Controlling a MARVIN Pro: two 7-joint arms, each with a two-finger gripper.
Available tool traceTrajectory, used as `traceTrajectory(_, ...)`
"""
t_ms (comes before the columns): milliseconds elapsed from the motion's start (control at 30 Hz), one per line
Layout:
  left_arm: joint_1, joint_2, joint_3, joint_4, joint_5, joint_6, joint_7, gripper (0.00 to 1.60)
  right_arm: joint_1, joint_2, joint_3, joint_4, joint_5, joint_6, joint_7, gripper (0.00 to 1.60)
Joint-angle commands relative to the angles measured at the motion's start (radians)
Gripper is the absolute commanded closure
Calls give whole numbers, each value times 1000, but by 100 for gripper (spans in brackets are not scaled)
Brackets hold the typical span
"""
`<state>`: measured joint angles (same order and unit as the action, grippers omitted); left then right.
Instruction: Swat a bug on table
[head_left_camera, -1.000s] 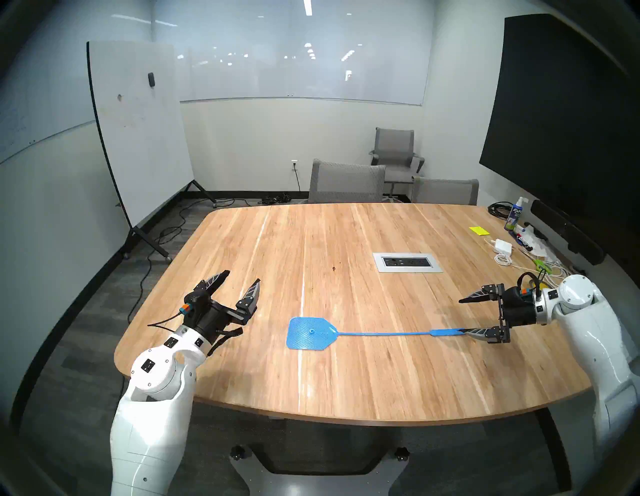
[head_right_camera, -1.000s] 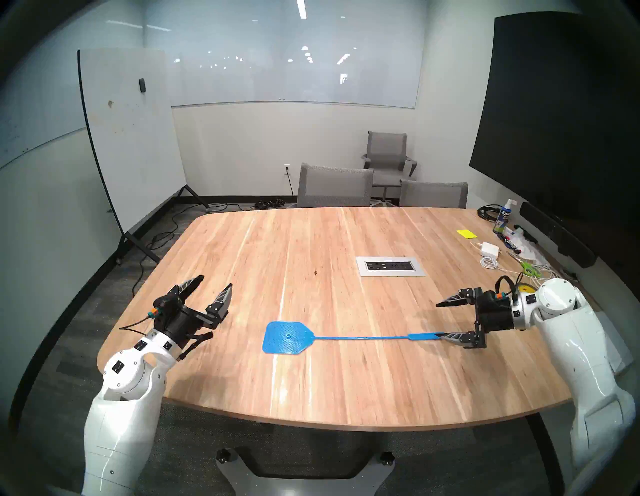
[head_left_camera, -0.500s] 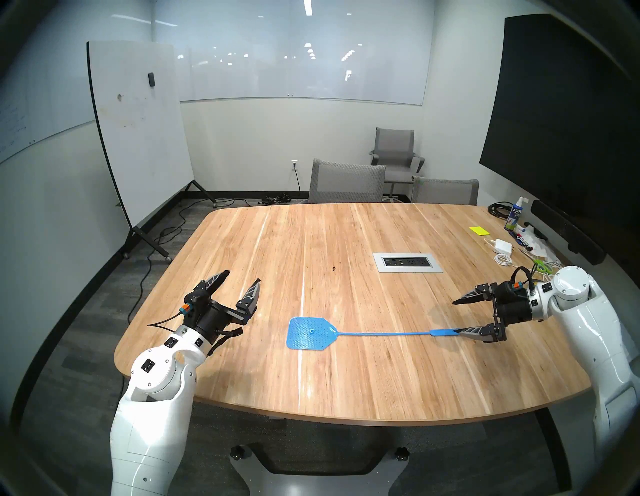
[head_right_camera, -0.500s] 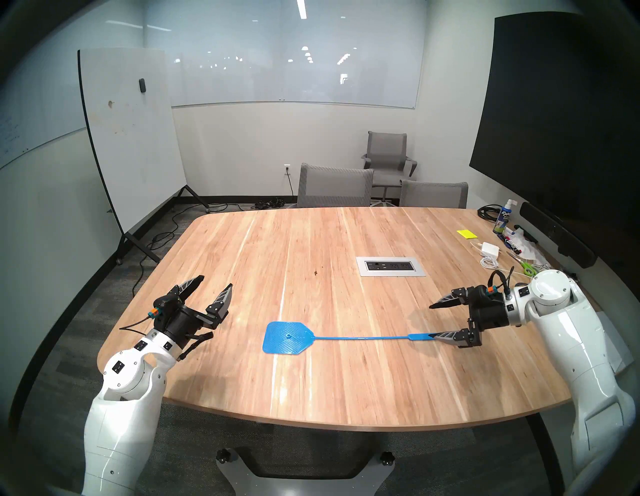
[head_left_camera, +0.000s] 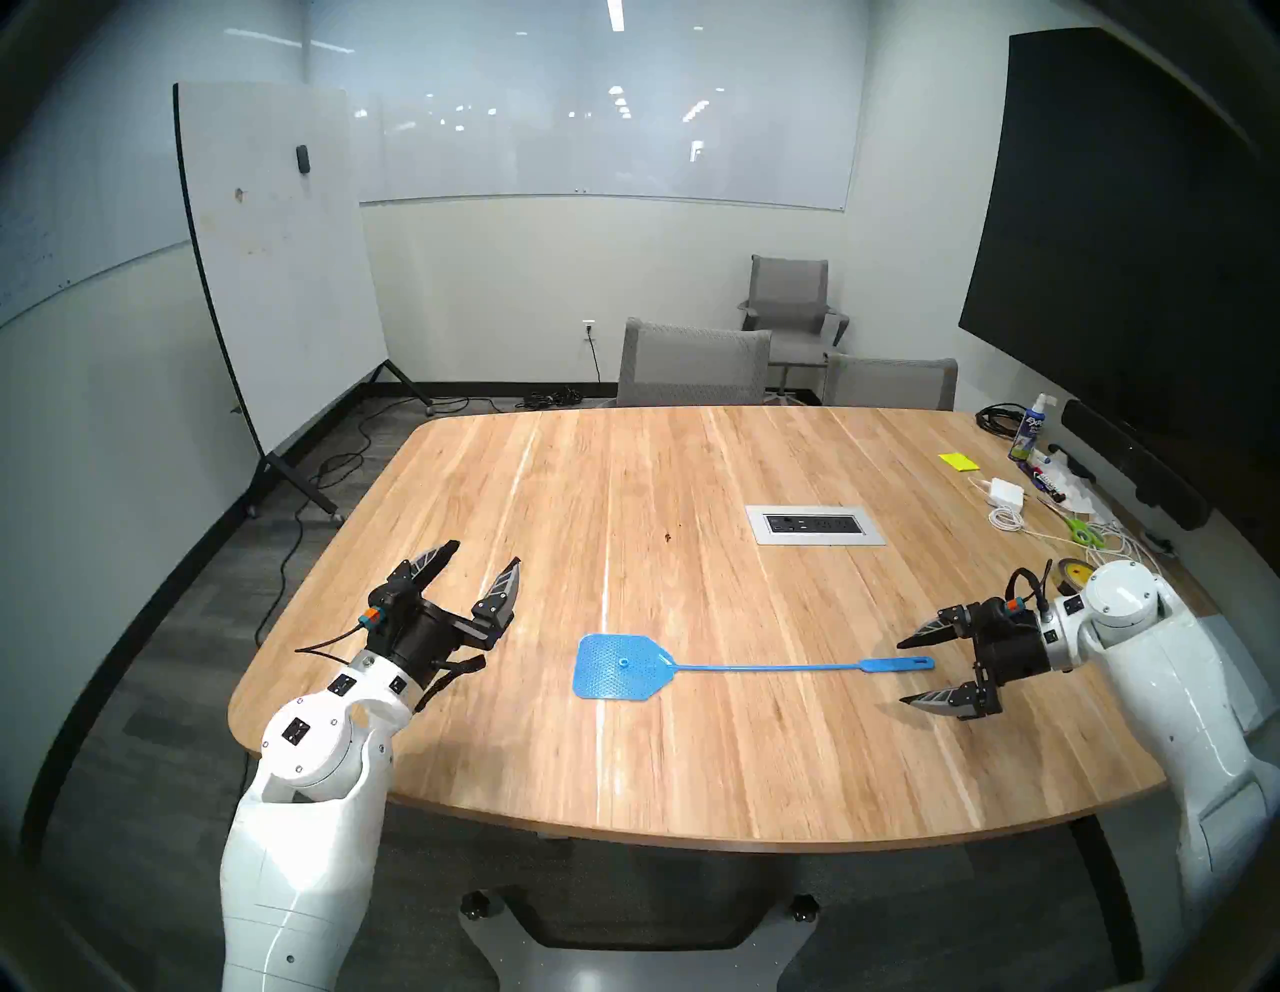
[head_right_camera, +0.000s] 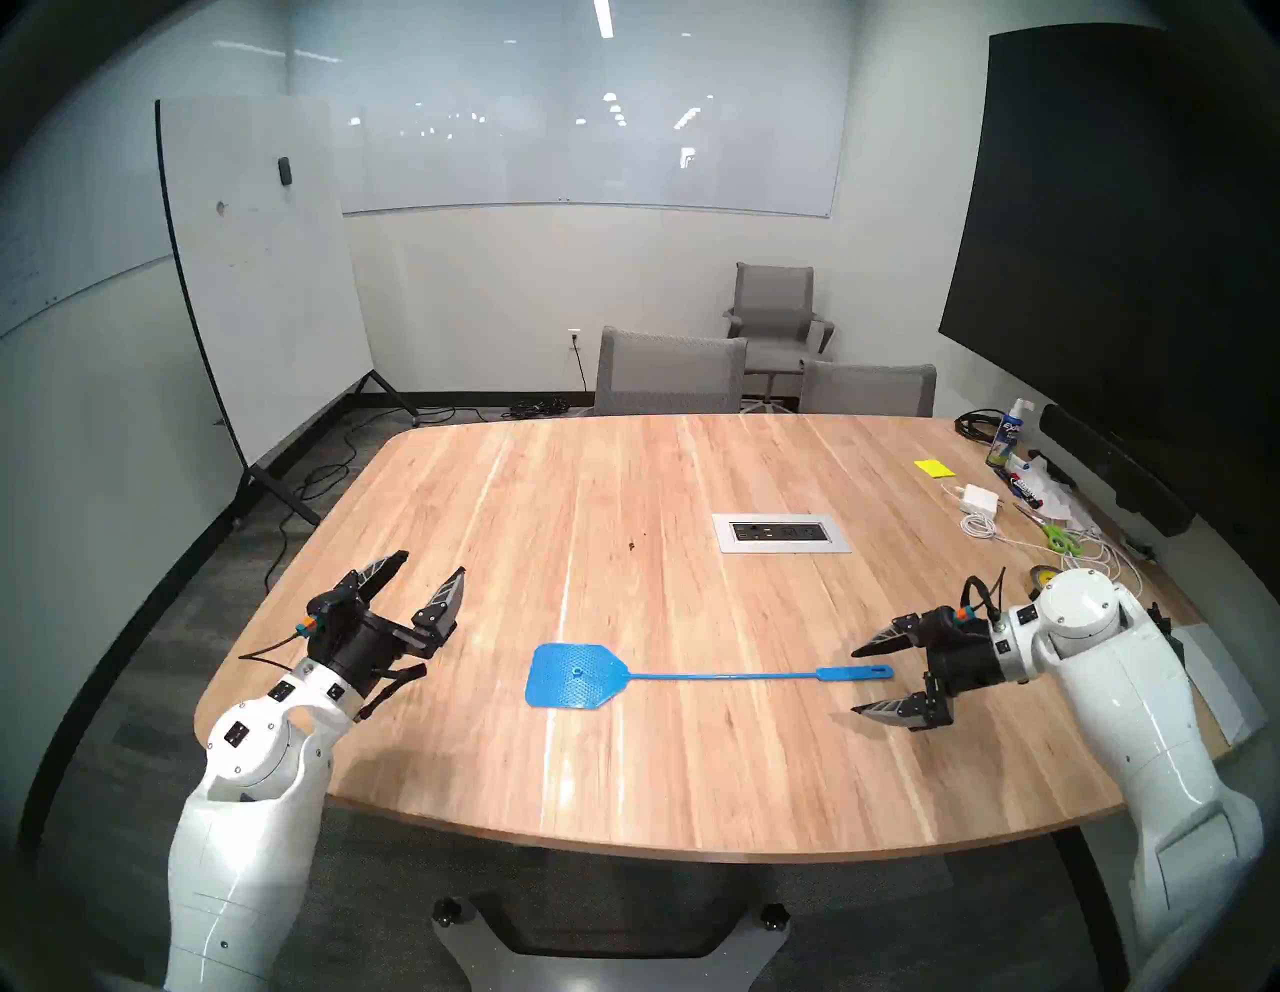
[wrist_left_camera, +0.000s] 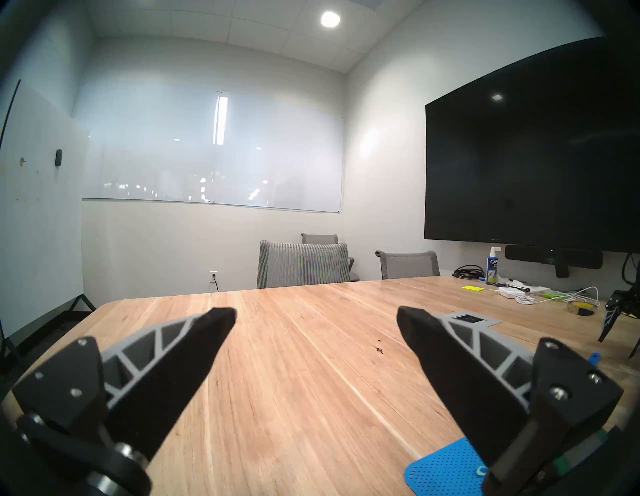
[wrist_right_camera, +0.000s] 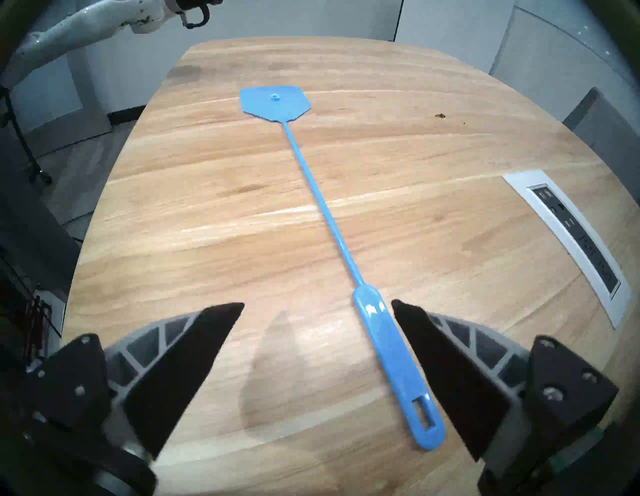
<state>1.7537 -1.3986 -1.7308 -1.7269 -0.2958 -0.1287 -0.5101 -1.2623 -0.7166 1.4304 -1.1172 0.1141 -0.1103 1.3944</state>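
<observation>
A tiny dark bug (head_left_camera: 668, 537) (head_right_camera: 632, 546) (wrist_left_camera: 379, 350) (wrist_right_camera: 440, 115) rests on the wooden table (head_left_camera: 692, 762), left of the outlet panel. The blue swatter (head_left_camera: 623, 668) (head_right_camera: 575, 684) (wrist_right_camera: 332, 221) lies flat near the table's front, head to the left, handle end (head_left_camera: 897, 664) to the right. My right gripper (head_left_camera: 909, 672) (wrist_right_camera: 317, 304) stands open with the handle end lying between its fingers, nearer the far one, not touching. My left gripper (head_left_camera: 485, 554) (wrist_left_camera: 317, 313) hovers open and empty above the table's left side, left of the swatter head.
A silver outlet panel (head_left_camera: 815, 524) is set into the table right of the bug. Clutter sits at the far right edge: spray bottle (head_left_camera: 1030, 429), yellow notes (head_left_camera: 958, 461), white charger (head_left_camera: 1006, 492), green scissors (head_left_camera: 1084, 532), a tape roll (head_left_camera: 1072, 572). Grey chairs (head_left_camera: 692, 364) stand beyond.
My right gripper has moved toward the table's front and slightly left; its near finger, which lay over the handle end, now sits in front of it, so the handle lies between the fingers. Left arm unmoved.
</observation>
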Motion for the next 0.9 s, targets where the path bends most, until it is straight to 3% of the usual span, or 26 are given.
traceTrajectory(0,-2,2,-1,-19,2,0,0,0,49,-19,-3,26,1,-27,3,0)
traceTrajectory(867,-3,2,-1,-19,2,0,0,0,194,-104,-67,234,-72,-95,7,0)
